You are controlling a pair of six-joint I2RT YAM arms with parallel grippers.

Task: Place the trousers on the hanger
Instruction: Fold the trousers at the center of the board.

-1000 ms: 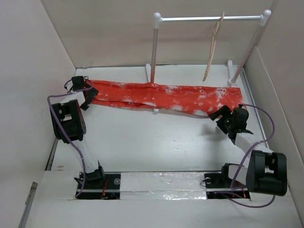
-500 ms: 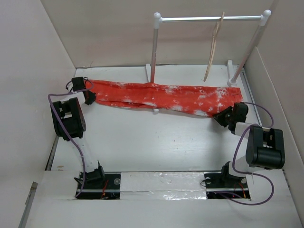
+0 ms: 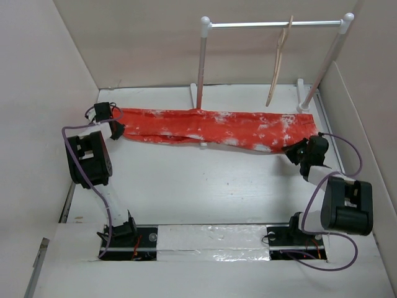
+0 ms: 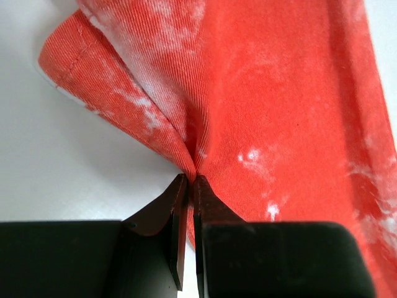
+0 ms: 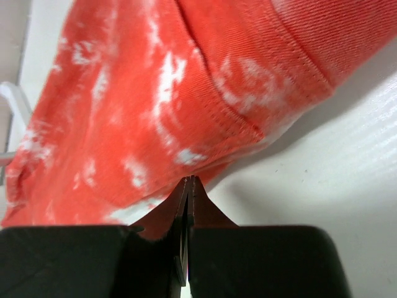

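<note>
The trousers (image 3: 217, 127) lie stretched left to right across the far part of the tabletop (image 3: 205, 186). They are not on the hanger (image 3: 279, 62), which hangs edge-on from the rack (image 3: 273, 24) bar, above the garment's right half.

The left gripper (image 3: 116, 129) has its jaws closed on the left end of the cloth; in its wrist view the fabric puckers into folds right at the tips. The right gripper (image 3: 296, 151) has its jaws pressed together at the near edge of the right end, and seems to hold nothing.

That empty grip is probably the main risk: with the cloth under tension between the two arms, the right end could slip out and drop. The trousers also appear to lie across the rack's left foot, so a lift could snag there or nudge the rack. The hanger hangs free and may swing or turn if the cloth brushes it.

How much cloth sits inside the left jaws is hidden by the fingers. Which end is the waistband is hard to tell, and the hanger's lower bar cannot be made out from this angle.
</note>
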